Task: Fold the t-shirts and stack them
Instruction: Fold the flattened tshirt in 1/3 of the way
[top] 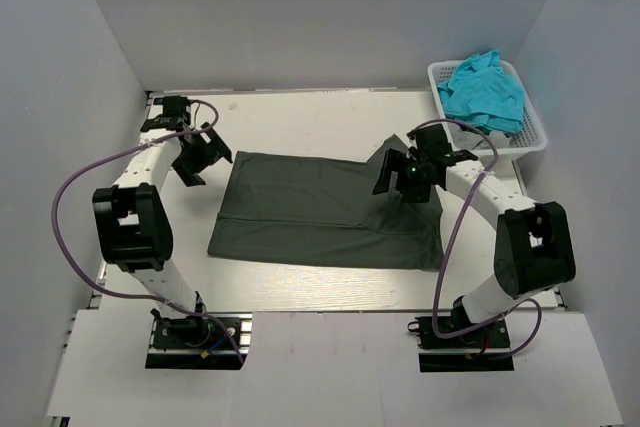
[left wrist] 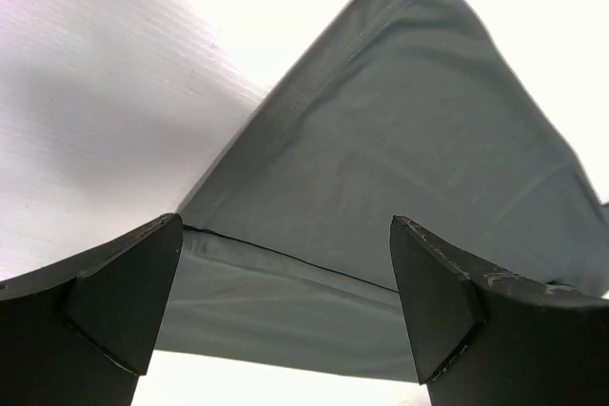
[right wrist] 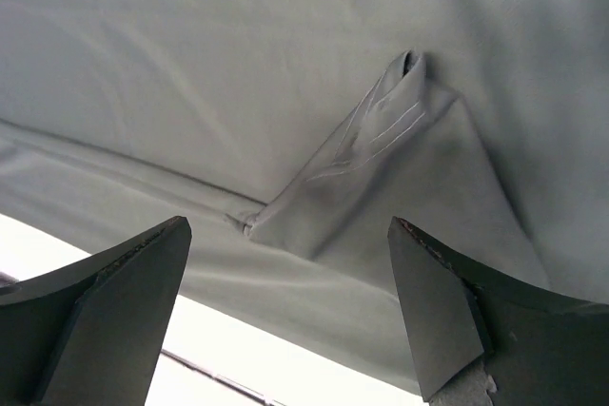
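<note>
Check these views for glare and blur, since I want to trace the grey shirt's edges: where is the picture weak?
Top external: even light, sharp, the charcoal t-shirt stands out on the white table. Left wrist: table blown out to white at the upper right and bottom; the black fingers show little detail. Right wrist: folded sleeve crisp, stitching visible, bright overexposed strip at the bottom.

Open table (top: 300, 117) around the charcoal t-shirt (top: 310, 212); basket (top: 536, 137) at far-right corner
</note>
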You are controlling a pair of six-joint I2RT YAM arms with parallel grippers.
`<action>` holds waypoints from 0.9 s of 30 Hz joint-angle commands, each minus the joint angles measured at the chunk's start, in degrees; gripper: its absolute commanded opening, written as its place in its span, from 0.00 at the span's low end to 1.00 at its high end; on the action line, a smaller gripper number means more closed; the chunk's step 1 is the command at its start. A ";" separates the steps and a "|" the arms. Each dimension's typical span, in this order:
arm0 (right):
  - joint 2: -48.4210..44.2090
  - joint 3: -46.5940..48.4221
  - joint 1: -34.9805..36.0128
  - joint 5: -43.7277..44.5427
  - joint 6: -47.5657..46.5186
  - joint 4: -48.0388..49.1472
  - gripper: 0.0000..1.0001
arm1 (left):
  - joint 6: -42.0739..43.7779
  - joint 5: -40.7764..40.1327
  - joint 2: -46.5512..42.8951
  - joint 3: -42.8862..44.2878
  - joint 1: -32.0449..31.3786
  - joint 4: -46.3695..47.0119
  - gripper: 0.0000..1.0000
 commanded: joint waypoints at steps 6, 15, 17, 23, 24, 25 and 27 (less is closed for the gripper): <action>7.26 2.30 0.96 -11.08 0.78 7.76 0.90 | 0.80 2.26 1.68 2.65 0.14 -0.25 1.00; 19.22 12.14 0.78 -6.95 -1.59 5.06 0.90 | 0.80 0.59 1.68 3.71 0.14 -0.77 1.00; 18.79 14.52 1.05 -6.86 -2.03 3.84 0.90 | 1.32 0.59 1.68 4.32 0.14 0.01 1.00; 14.48 18.65 0.61 -3.80 -3.79 2.69 0.90 | 1.85 -0.29 6.15 7.73 -1.09 1.95 1.00; 14.39 20.13 0.43 -1.00 -3.70 1.03 0.90 | 1.85 -0.29 7.29 8.62 -1.09 1.95 1.00; 14.65 21.45 0.34 0.24 -4.05 0.49 0.90 | 1.85 -0.29 9.74 9.50 -1.09 1.95 1.00; 15.61 23.21 0.26 5.05 -4.14 -0.47 0.90 | 1.85 -0.29 12.21 12.49 -1.09 2.48 1.00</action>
